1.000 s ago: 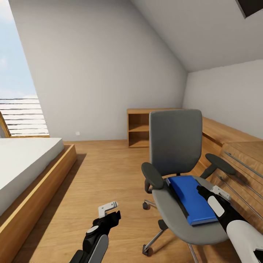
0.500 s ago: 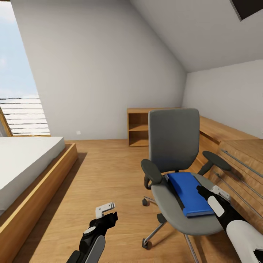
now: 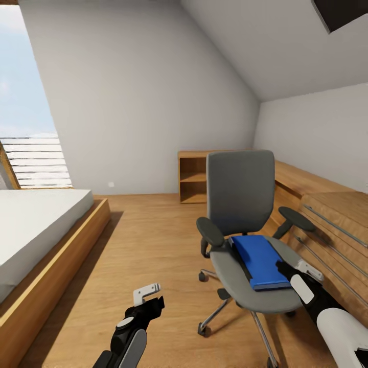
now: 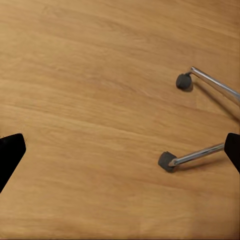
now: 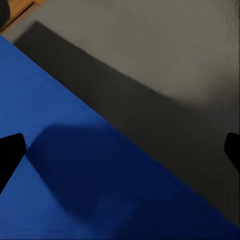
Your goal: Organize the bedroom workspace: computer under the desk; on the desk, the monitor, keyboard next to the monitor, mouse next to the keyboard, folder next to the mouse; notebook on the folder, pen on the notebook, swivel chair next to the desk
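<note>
The swivel chair (image 3: 244, 194), grey with black armrests, stands on the wooden floor right of centre. The blue folder (image 3: 259, 257) lies flat on its seat. My right gripper (image 3: 282, 266) hovers at the folder's near right corner, just above it. In the right wrist view the right gripper (image 5: 120, 155) is open, fingertips spread wide over the folder (image 5: 75, 165) and the grey seat (image 5: 165, 60). My left gripper (image 3: 157, 303) hangs low over the floor left of the chair. The left wrist view has the left gripper (image 4: 120, 155) open and empty above the chair's casters (image 4: 166, 161).
A wooden cabinet (image 3: 332, 225) with long metal bar handles runs along the right wall, close to the chair. An open wooden shelf (image 3: 193, 179) stands behind the chair. A low bed (image 3: 41, 230) fills the left side. Bare floor (image 3: 148, 240) lies between bed and chair.
The whole view has shifted, so the camera has moved; the chair now looks a little farther off. My right gripper now sits at the folder's near corner instead of alongside it.
</note>
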